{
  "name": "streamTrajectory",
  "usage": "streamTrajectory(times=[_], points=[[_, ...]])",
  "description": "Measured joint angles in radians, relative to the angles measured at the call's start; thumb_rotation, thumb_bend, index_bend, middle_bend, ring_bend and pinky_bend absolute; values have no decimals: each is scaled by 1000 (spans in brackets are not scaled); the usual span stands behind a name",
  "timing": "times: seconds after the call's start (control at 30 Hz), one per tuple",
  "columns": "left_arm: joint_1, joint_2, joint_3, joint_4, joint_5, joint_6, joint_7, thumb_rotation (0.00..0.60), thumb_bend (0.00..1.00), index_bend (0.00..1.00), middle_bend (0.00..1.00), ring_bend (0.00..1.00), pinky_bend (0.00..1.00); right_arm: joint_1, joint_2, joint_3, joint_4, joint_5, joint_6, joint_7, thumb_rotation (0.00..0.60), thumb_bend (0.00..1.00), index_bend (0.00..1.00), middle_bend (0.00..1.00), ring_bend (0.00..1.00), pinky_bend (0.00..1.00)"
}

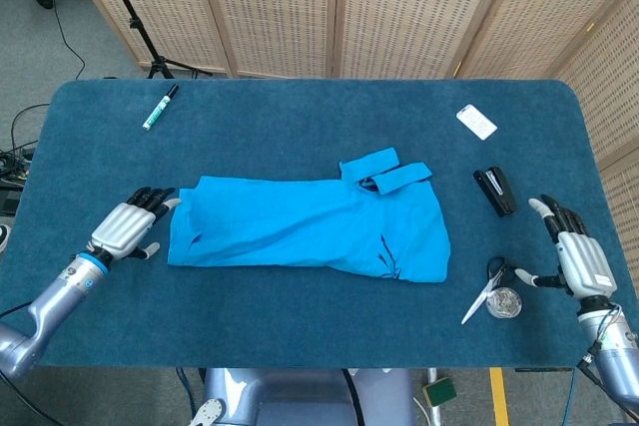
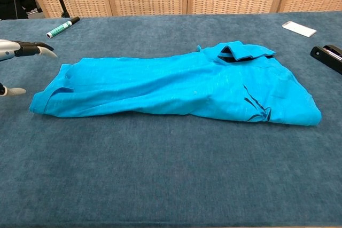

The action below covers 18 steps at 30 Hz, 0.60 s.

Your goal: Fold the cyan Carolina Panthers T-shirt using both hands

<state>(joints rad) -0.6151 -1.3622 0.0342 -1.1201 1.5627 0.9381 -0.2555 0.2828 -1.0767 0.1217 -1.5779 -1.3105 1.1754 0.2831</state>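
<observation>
The left hand (image 1: 126,227), fingers spread and empty, sits just beside the shirt (image 1: 310,228) at its left end. The shirt's long axis runs left to right. The right hand (image 1: 582,262), also spread and empty, lies well apart from the shirt's right end, so the left hand is nearer.

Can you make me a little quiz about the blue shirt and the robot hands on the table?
1. True or false: the left hand is gripping the T-shirt.
2. What lies nearest the right hand? A) marker B) scissors C) white card
3. Fill in: the marker has a ____ body.

Key: 1 false, its fingers are spread beside the shirt's edge. 2 B, the scissors. 3 green and white.
</observation>
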Motion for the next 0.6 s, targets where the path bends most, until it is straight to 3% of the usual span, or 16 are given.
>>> streamTrajectory(times=[0.23, 0.6], points=[[5, -95, 59, 186, 124, 127, -157, 600, 315, 44, 0, 0, 0, -4, 0, 2, -7, -8, 7, -3, 600, 0, 0, 0, 0, 0], [14, -200, 106, 331, 189, 211, -200, 600, 333, 109, 0, 0, 0, -9, 2, 5, -16, -13, 8, -2, 600, 0, 0, 0, 0, 0]])
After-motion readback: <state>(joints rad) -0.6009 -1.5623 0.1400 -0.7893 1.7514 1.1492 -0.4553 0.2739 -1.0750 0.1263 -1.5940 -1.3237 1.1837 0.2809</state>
